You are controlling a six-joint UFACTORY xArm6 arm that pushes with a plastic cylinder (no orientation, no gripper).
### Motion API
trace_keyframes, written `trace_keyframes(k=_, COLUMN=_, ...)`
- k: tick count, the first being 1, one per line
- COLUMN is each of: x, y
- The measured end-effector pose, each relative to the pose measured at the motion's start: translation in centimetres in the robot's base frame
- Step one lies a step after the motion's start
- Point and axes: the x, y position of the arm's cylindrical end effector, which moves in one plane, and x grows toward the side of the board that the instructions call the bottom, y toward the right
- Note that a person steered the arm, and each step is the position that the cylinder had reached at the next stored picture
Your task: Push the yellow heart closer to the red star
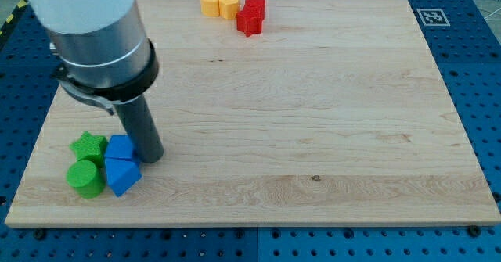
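Two yellow blocks sit side by side at the view's top: one (209, 2) on the left and one (228, 4) on the right. I cannot tell which is the heart. The right one touches a red cluster (252, 14) that looks like two red blocks pressed together; the star shape is not clear. My tip (153, 159) is far from them, at the view's lower left. It rests on the board just right of a blue block (120, 148).
A second blue block (122, 175), a green star (88, 145) and a green cylinder (84, 178) are clustered at the lower left beside my tip. The wooden board (313, 121) lies on a blue perforated table. A marker tag (432, 16) sits off its top right corner.
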Motion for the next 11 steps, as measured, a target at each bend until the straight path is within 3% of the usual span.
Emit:
trace_keyframes(k=2, x=-0.9, y=0.9)
trace_keyframes(k=5, x=-8.4, y=5.5)
trace_keyframes(k=7, x=-14.7, y=1.4)
trace_keyframes(k=10, x=-17.0, y=0.0)
trace_keyframes(k=11, x=-20.8, y=-3.1)
